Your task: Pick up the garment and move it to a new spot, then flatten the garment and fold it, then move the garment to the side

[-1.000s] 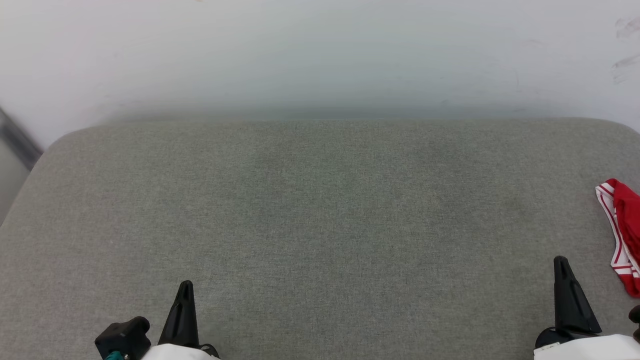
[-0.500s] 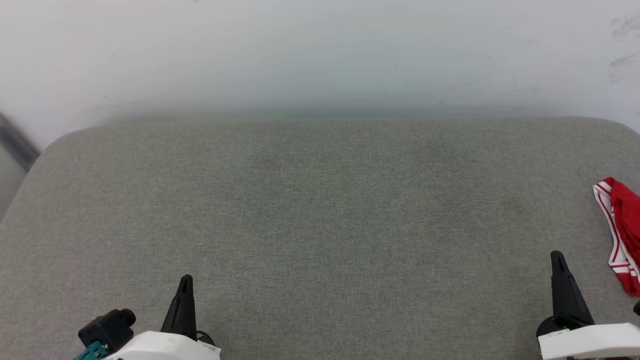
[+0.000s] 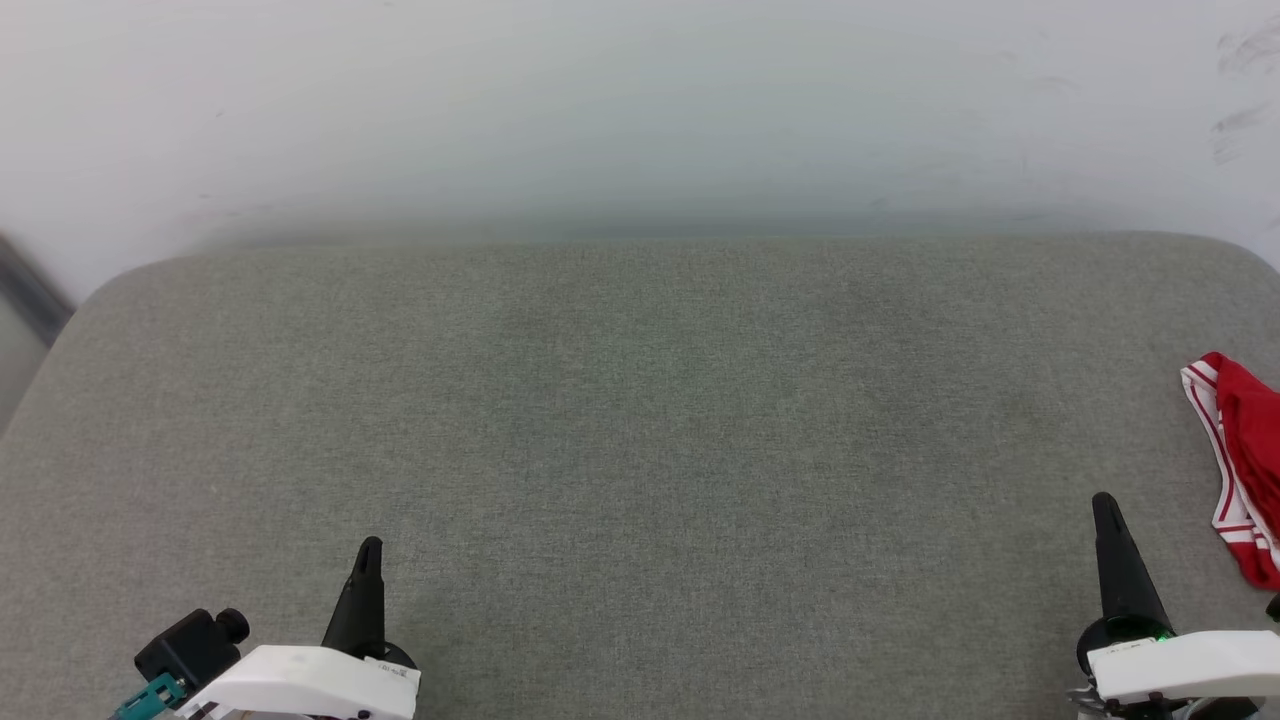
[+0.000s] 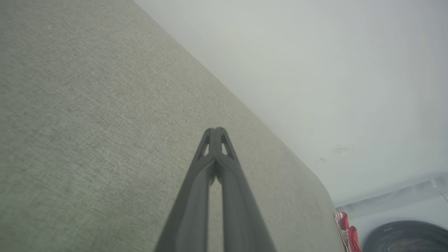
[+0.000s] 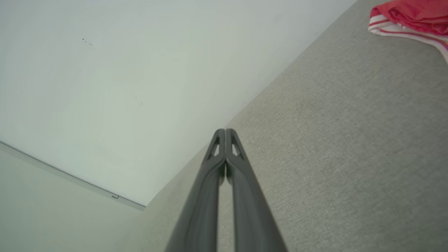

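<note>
Left gripper [image 3: 368, 548] and right gripper [image 3: 1103, 502] pointing across grey padded surface [image 3: 640, 420], fingers pressing together on nothing, the garment [image 3: 1245, 440] lying bunched right of the right fingers (frame edge cutting most of it off).

There was one garment [image 3: 1255, 425] at the right edge of the frame, one grey padded surface [image 3: 640, 430], and two grippers: the left gripper [image 3: 369, 547] lower left, the right gripper [image 3: 1102, 502] lower right.

L end effector [image 3: 369, 548] & R end effector [image 3: 1102, 503] both closed, empty, pointing fwd, arms low.
</note>
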Controlling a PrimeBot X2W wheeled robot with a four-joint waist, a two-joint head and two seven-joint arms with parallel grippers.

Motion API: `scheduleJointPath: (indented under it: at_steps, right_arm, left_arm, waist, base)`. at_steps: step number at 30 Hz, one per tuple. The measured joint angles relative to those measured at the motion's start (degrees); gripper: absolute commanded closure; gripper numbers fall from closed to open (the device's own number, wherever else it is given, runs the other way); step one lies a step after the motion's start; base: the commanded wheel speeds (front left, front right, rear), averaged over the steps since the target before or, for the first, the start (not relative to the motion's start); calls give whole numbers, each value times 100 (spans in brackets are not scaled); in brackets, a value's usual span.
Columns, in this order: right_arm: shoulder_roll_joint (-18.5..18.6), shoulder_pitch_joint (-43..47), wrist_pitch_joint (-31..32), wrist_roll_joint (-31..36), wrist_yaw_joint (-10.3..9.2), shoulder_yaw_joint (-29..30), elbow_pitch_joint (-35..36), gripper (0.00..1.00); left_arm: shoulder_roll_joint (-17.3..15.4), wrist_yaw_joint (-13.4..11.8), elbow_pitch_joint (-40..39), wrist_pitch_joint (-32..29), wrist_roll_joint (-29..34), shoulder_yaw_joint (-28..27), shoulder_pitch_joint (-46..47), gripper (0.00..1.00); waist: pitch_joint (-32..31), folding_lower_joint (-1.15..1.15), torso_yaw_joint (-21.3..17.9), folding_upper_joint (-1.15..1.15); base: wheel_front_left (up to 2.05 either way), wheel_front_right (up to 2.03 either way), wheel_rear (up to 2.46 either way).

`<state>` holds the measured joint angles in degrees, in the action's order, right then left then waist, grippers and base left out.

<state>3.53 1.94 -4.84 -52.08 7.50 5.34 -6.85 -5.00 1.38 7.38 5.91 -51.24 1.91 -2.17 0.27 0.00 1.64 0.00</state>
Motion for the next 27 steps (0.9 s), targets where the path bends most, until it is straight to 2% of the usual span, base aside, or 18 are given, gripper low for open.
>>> scheduleJointPath:
  at_steps: [27]
  right_arm:
    - [12, -323, 439, -1747, 0, -13, -298, 100]
  left_arm:
    - [-2, 253, 272, -420, -1844, -219, 316, 100]
  waist:
    - [-3, 0, -57, 0]
  base:
    - [0, 0, 0]
